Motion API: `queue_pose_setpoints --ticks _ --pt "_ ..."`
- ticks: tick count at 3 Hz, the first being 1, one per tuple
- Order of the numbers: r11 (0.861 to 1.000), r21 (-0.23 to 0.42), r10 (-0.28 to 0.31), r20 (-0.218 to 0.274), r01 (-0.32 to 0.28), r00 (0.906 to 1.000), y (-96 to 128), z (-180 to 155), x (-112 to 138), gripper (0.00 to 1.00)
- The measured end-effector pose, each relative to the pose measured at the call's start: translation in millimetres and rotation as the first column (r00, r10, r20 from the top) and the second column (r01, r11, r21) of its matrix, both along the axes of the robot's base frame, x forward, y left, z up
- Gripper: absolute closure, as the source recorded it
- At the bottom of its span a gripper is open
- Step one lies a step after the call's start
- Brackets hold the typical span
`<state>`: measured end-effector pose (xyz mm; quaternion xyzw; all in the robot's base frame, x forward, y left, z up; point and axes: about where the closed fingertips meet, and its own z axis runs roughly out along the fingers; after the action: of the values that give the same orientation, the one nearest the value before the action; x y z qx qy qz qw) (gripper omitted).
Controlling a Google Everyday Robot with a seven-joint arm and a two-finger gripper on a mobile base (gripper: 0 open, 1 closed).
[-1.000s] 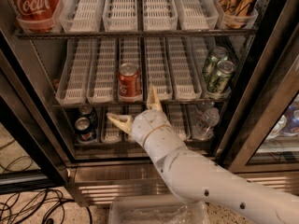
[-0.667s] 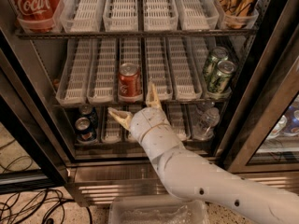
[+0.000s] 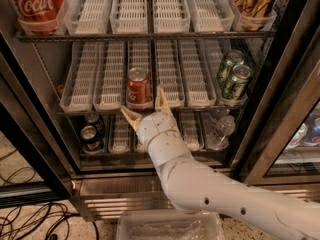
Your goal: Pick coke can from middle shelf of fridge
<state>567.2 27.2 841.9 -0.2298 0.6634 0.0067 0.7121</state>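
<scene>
Reaching hand [image 3: 146,109] sits released, just below coke can [image 3: 138,86] on middle shelf [image 3: 112,76]; raise, straddle can squarely, then clench.

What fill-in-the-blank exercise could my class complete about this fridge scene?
1. In the fridge, the shelf holding the coke can is the ____ one.
2. The end effector, just below that can, has its jaws ____, not shut.
3. The two cans at that shelf's right end are coloured ____.

Missing words: middle; open; green.
</scene>
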Motion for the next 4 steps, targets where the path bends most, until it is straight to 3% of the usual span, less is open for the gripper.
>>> queue_pose_setpoints --ticks 2,4 --pt "0.998 0.046 -0.049 0.007 0.048 0.9988 2 -1 6 0.28" --pt "0.995 0.088 -0.051 0.02 0.049 0.9985 15 2 17 0.27"
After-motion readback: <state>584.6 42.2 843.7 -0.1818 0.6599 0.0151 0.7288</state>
